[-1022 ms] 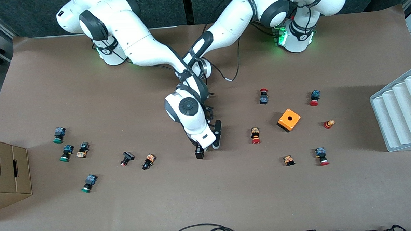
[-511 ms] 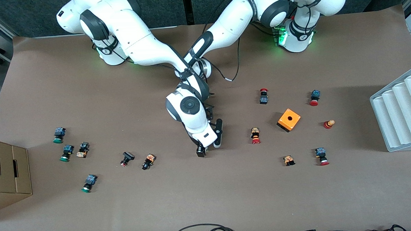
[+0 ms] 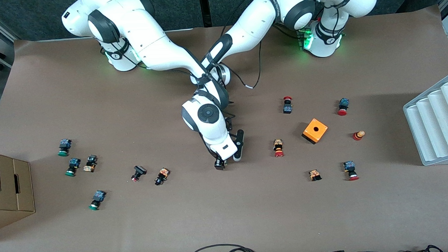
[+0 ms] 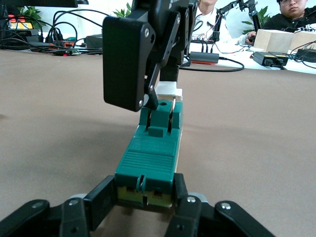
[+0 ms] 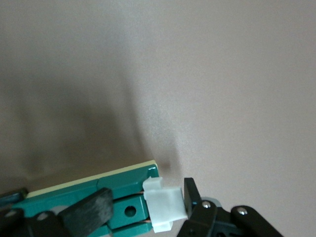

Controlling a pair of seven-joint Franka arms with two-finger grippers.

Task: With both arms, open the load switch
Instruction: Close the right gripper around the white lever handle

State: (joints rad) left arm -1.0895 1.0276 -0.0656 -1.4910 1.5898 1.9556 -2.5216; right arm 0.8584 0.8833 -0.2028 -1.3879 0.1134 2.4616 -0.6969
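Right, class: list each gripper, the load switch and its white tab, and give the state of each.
left gripper: shut on one end of the load switch.
right gripper: open, straddling the white tab, not yet clamped.
load switch: up off the table, held at one end.
white tab: seated at the switch's other end.

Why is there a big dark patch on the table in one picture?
In the right wrist view, the dark patch on the brown table is soft shadow beside the load switch. In the front view, green light glows at the left arm's base, and shadows sit under both arms.
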